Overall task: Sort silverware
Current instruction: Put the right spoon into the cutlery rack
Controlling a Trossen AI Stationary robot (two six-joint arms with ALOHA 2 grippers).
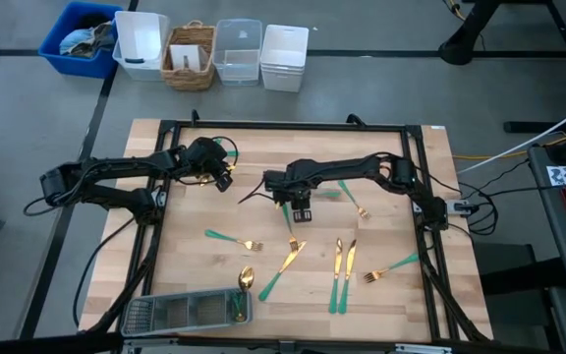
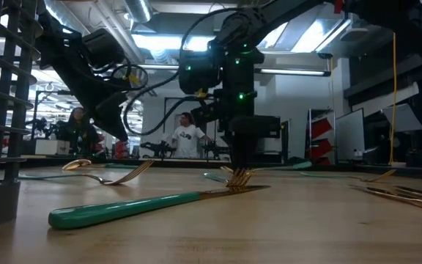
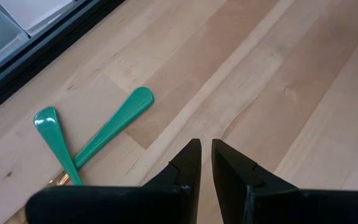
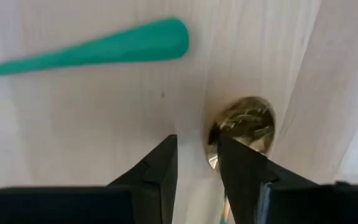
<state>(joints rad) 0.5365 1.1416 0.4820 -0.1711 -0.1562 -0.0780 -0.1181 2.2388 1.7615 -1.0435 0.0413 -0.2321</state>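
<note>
Fingers [image 4: 241,168] of the right gripper [image 4: 196,163] stand slightly parted, one of them over the shiny gold bowl of a teal-handled spoon [image 4: 244,127] that lies flat on the light wooden table [image 1: 401,187] near its middle; nothing is gripped. Other gold-and-teal forks, spoons and knives [image 1: 340,270] lie scattered nearer the grey mesh compartment tray [image 1: 180,313]. Off to the side, the left gripper [image 3: 205,163] hovers with its fingers narrowly apart and empty, near two crossed teal handles [image 3: 104,134].

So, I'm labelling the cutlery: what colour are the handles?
Teal green, with gold heads; the silverware handles show best in the high view.
</note>
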